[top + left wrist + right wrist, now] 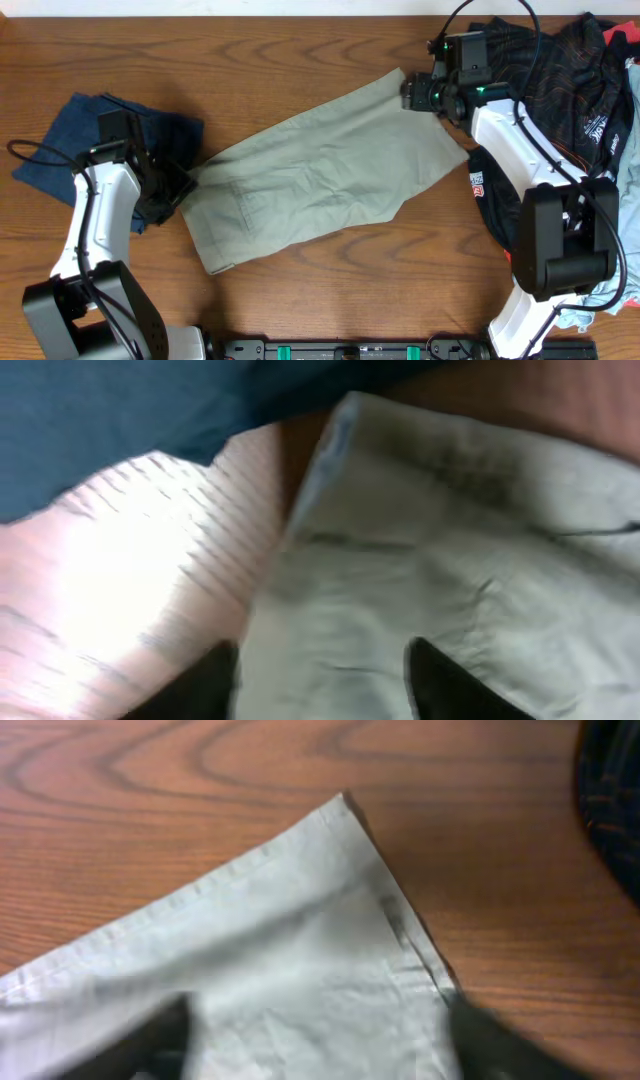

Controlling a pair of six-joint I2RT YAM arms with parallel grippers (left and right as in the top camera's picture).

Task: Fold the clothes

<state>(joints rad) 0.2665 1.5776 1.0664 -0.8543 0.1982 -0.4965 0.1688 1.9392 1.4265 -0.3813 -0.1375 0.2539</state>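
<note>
Khaki shorts (320, 175) lie flat on the counter (250, 60): light, limp cotton. My left hand (325, 680) gapes wide over the waistband (330, 430), my right hand (320, 1035) wide over the hem corner (345, 815). I judge these stitched edges the best places to pinch.

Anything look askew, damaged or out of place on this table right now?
The khaki shorts lie diagonally across the table, creased rather than squared. A heap of dark clothes is bunched at the right edge, partly under the right arm. Nothing looks torn or spilled.
</note>
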